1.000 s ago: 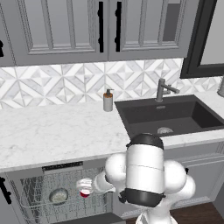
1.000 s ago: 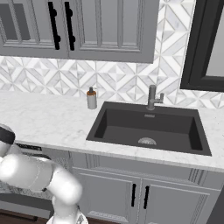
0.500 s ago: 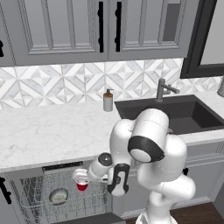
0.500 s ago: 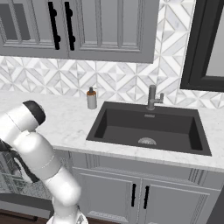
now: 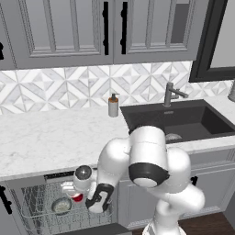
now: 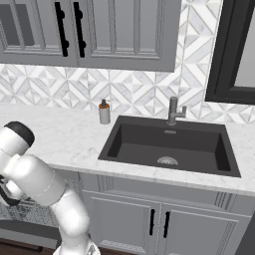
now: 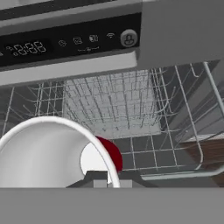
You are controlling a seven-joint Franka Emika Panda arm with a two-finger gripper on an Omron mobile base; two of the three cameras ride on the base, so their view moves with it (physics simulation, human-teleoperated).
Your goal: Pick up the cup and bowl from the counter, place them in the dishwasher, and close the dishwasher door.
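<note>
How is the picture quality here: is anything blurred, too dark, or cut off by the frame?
Left base view: even light, no glare, soft resolution; the bowl is small. Right base view: the arm is cropped at the left edge. Hand view: the cup looms large and its rim is cut off at the left.

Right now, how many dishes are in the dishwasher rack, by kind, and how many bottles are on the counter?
Cups: 1, the red cup, held over the rack by the gripper
Bowls: 1, the bowl in the rack
Bottles: 1, the soap bottle by the sink
Total: 3
</note>
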